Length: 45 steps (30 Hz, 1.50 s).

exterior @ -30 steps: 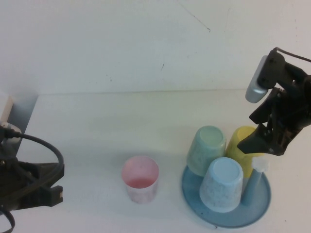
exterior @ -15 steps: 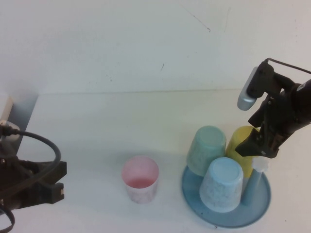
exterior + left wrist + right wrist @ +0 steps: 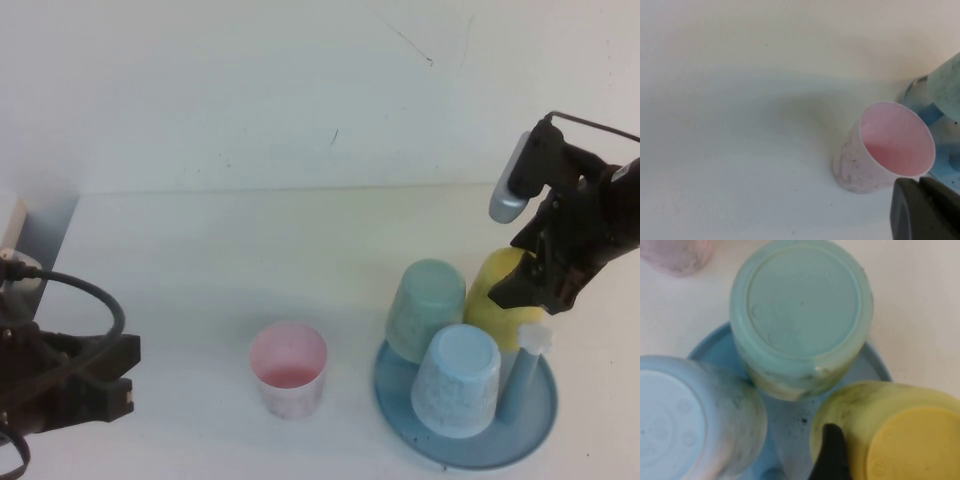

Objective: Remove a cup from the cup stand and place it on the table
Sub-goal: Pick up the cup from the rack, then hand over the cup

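The yellow cup sits upside down at the far side of the blue-grey cup stand. My right gripper is around it. In the right wrist view one dark finger presses on the side of the yellow cup; the other finger is out of view. The cup looks slightly lifted. My left gripper is shut and empty, low over the white table at the near left.
A pale green cup and a light blue cup stand upside down on the stand, close to the yellow one. A bare blue peg with a white cap stands just under my right gripper. A pink cup stands upright on the table left of the stand.
My right gripper moved in over the yellow cup, then rose slightly. The yellow cup's top now sits a little higher. The left arm barely moved.
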Available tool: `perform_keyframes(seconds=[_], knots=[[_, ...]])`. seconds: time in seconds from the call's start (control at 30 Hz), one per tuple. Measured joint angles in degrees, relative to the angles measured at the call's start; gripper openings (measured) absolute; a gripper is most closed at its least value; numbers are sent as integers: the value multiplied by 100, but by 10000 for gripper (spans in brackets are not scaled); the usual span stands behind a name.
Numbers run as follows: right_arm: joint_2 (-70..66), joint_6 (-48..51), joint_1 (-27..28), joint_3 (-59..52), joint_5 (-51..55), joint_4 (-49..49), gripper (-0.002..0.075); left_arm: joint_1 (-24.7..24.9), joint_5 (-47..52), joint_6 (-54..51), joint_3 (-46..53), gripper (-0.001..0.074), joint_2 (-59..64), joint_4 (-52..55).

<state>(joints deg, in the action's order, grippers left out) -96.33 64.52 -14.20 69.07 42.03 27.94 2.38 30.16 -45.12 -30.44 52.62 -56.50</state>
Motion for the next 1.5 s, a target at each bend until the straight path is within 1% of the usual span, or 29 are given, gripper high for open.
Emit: perform_keyframes(seconds=[0.1,0.3,0.47,0.53,0.6,0.67,0.73,0.8,0.83,0.9,1.0,1.07,1.1,1.17,1.27,1.33,1.43,1.5], knots=[[70,-67,0,212,238,-103,540,0,112,0,0,-2,0,-196],[381,-232,0,1008,961,-246,540,0,388,-31,0,-2,0,-1027],[649,-783,0,1665,1342,-215,540,0,651,-114,0,-2,0,-1937],[739,-1127,0,1923,1430,26,540,0,834,-143,0,-2,0,-2382],[802,-1298,0,2073,1486,549,540,0,1125,-406,0,-2,0,-2991],[837,-1326,0,2124,1582,1203,540,0,1573,-1002,0,-1,0,-3522],[837,-1263,0,2124,1695,1850,540,0,2013,-1466,-59,20,0,-3736],[801,-1018,0,2052,1895,2525,540,0,2244,-1595,-192,69,0,-3834],[752,-886,0,1989,2050,2831,540,0,2296,-1579,-264,111,0,-3873],[634,-655,-23,1886,2320,3392,540,0,2339,-1365,-374,216,0,-3896],[441,-343,-138,1716,2636,3929,540,0,2364,-930,-462,426,0,-3901],[342,-190,-291,1616,2699,4176,540,0,2375,-743,-474,535,0,-3911],[309,-97,-377,1577,2708,4290,540,0,2384,-678,-474,567,0,-3915],[240,63,-545,1518,2712,4514,540,0,2388,-573,-487,594,0,-3915],[168,270,-792,1493,2722,4843,540,0,2388,-510,-499,591,0,-3924],[113,321,-934,1493,2722,5037,540,0,2388,-478,-499,559,0,-3924],[50,344,-1067,1493,2722,5143,539,0,2388,-450,-499,452,0,-3924],[12,372,-1106,1493,2684,5152,540,0,2411,-447,-508,333,0,-3924]])
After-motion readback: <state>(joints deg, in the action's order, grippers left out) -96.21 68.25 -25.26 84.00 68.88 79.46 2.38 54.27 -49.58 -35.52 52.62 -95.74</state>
